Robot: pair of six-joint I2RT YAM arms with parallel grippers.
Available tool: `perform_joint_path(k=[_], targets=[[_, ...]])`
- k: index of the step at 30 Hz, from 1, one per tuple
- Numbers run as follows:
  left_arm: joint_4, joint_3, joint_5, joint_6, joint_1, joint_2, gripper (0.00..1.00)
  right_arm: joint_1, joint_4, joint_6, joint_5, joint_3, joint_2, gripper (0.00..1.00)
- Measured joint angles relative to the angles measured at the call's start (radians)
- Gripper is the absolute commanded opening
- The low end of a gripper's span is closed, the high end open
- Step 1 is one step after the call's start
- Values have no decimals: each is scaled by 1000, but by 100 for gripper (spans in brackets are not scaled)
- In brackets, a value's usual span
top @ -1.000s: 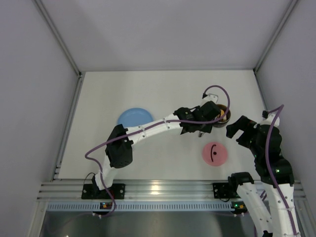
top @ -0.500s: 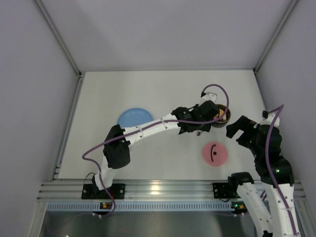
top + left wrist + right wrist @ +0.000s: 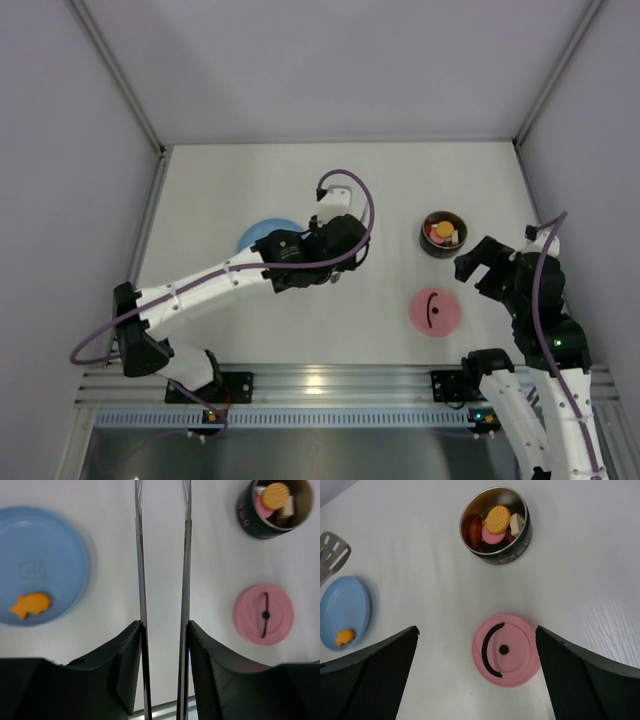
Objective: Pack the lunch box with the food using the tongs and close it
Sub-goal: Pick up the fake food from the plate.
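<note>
one orange piece (image 3: 30,605) on plate (image 3: 60,545); several pieces (image 3: 497,519) in lunch box (image 3: 512,557); left tool (image 3: 164,635) grips tongs (image 3: 186,555), right tool (image 3: 476,628) wide, empty

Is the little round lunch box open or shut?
Open: the flat pink round lid lies apart from the small round steel lunch box, with food pieces showing inside.

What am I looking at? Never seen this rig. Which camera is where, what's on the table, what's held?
Two robot arms bolted at a table's near edge. One picture looks down from overhead; the other two come from a camera on each wrist. The left pincer grips the tongs, whose long silver arms point away. The right pincer is open and empty, near the pink lid. On the white table: the lunch box, uncovered, with food inside, and a blue plate holding one orange piece.
</note>
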Motion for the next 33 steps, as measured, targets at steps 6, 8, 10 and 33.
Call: perform_joint_path(k=[6, 8, 10, 33], targets=[[-174, -239, -79, -143, 24, -219, 46, 0, 21, 2, -24, -32, 5, 99], [-224, -297, -90, -187, 28, -279, 46, 0, 24, 2, -28, -39, 10, 99], [-268, -365, -93, -233, 29, -349, 46, 0, 26, 2, -32, -45, 13, 99], [-397, -638, 13, -413, 29, -599, 45, 0, 74, 12, -61, -77, 28, 99]])
